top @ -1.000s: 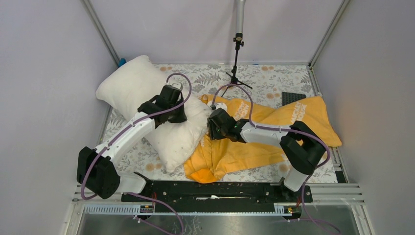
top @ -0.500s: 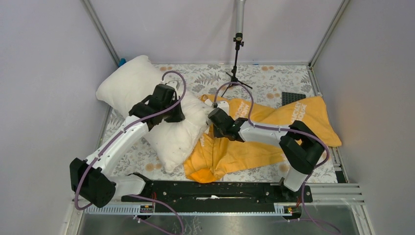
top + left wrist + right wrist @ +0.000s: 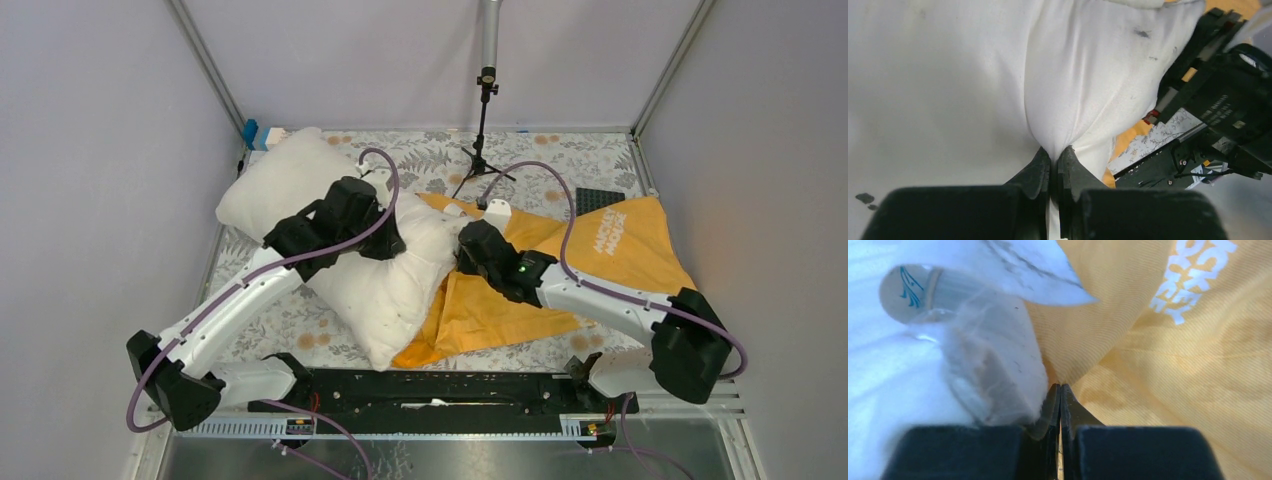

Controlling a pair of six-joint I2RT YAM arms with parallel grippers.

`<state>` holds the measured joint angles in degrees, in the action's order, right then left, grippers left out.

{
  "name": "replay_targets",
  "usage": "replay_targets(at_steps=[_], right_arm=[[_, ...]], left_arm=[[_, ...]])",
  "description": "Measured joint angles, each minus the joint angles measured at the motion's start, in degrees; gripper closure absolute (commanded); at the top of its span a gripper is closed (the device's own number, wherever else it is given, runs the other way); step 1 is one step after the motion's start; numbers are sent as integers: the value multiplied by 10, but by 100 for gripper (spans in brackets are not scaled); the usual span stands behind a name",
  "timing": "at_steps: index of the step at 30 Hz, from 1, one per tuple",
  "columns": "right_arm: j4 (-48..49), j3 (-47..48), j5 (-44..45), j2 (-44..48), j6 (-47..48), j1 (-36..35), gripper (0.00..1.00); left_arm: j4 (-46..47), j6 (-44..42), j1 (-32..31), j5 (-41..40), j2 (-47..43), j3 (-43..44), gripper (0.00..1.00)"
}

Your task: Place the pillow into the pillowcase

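Note:
The white pillow (image 3: 285, 185) lies diagonally at left centre, its right end over the orange pillowcase's (image 3: 620, 250) left edge. My left gripper (image 3: 392, 240) sits on the pillow's right part, shut on a pinched fold of its fabric. In the left wrist view the jaws (image 3: 1054, 152) meet on the white pillow (image 3: 948, 75). My right gripper (image 3: 467, 245) is at the pillowcase's left edge beside the pillow. In the right wrist view it (image 3: 1060, 387) is shut on a fold of the pillowcase (image 3: 1158, 365), with the pillow (image 3: 888, 380) just to its left.
A small tripod stand (image 3: 483, 120) rises at the back centre. A black grid mat (image 3: 598, 200) lies behind the pillowcase, and a blue-and-white object (image 3: 250, 132) sits in the back left corner. Walls close in three sides; a black rail (image 3: 440, 385) runs along the front.
The right gripper closed on the pillowcase edge and moved right and back, its elbow swinging right. The left arm carried the pillow right, onto the pillowcase's left edge.

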<state>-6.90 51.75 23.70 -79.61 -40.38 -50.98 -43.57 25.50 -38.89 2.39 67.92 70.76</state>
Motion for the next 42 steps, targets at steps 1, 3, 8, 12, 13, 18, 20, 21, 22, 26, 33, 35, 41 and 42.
replay_targets(at_steps=[1,3,8,12,13,18,20,21,22,26,33,35,41,42], right_arm=[[-2,-9,10,14,-9,0,100],[-12,-18,27,30,-22,3,100],[-29,-29,50,42,-36,12,100],[-45,-44,59,62,-38,12,100],[-47,-46,59,72,-38,12,100],[-39,-48,53,147,-24,12,100],[-29,-48,48,183,-16,11,100],[-24,-48,42,197,-10,10,100],[-18,-48,35,210,-3,10,100],[11,-47,-12,219,30,3,100],[25,-35,-110,148,81,-34,100],[21,-35,-129,138,92,-51,100],[19,-33,-138,140,106,-57,100],[18,-33,-139,142,107,-57,100]], left_arm=[[5,5,-7,1,0,-5,100],[18,17,-8,0,-3,-28,100],[23,51,-7,0,-56,-119,100],[33,68,-7,-1,-106,-163,100],[37,71,-7,0,-109,-169,100],[89,80,-7,5,-82,-204,100],[109,81,-7,8,-64,-214,100],[118,82,-7,9,-57,-217,100],[127,84,-7,9,-51,-219,100],[151,87,-7,15,-32,-222,100],[141,86,-7,25,18,-179,100],[114,85,-8,30,44,-129,100],[60,74,-7,36,134,44,100],[60,74,-6,37,143,55,100]])
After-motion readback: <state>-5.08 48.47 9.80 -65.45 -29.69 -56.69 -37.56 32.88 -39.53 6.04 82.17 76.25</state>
